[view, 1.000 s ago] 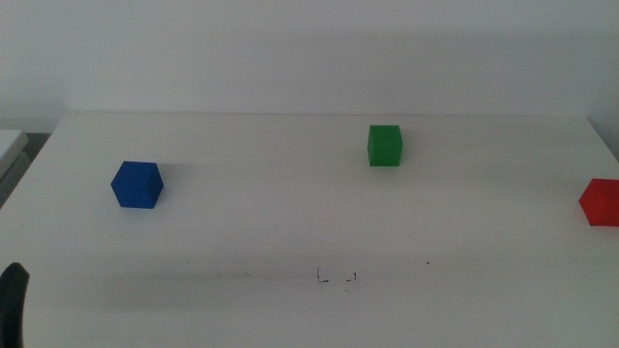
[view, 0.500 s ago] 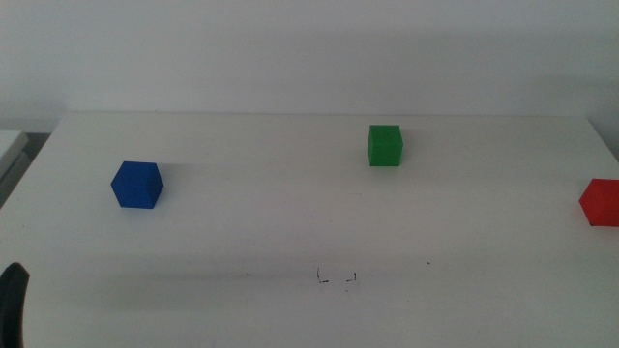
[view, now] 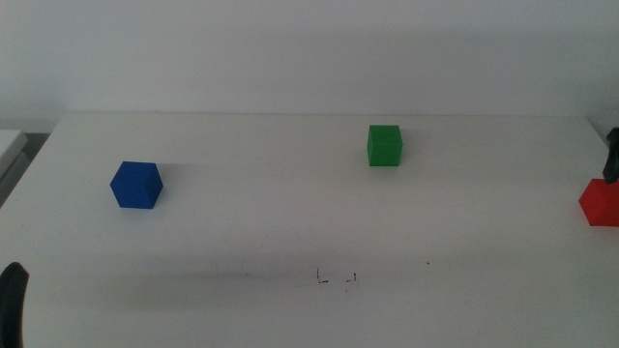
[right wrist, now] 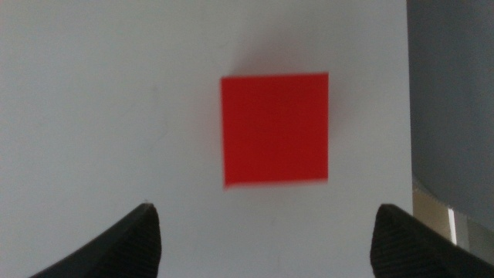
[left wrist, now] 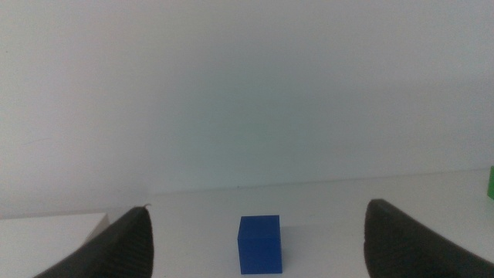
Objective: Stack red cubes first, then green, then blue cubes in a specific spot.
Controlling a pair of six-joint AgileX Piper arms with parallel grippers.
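The red cube (view: 602, 202) sits at the table's far right edge. My right gripper (right wrist: 264, 212) is open and hovers straight above it; the cube (right wrist: 275, 130) shows between and beyond the jaws. In the middle view only a dark tip of the right gripper (view: 612, 155) shows, just above the cube. The green cube (view: 385, 146) stands at the back, right of centre. The blue cube (view: 135, 185) stands at the left. My left gripper (left wrist: 258, 208) is open, waits high at the front left (view: 12, 300) and faces the blue cube (left wrist: 259, 244). The corner marks (view: 337, 278) are at the front centre.
A lone black speck (view: 428, 262) lies right of the marks. The table's right edge runs close beside the red cube, with grey floor (right wrist: 451, 93) beyond it. A white wall stands behind the table. A sliver of the green cube (left wrist: 491, 181) shows in the left wrist view.
The right gripper's dark tip has come into the middle view at the right edge, above the red cube. The cubes and the left gripper have not moved.
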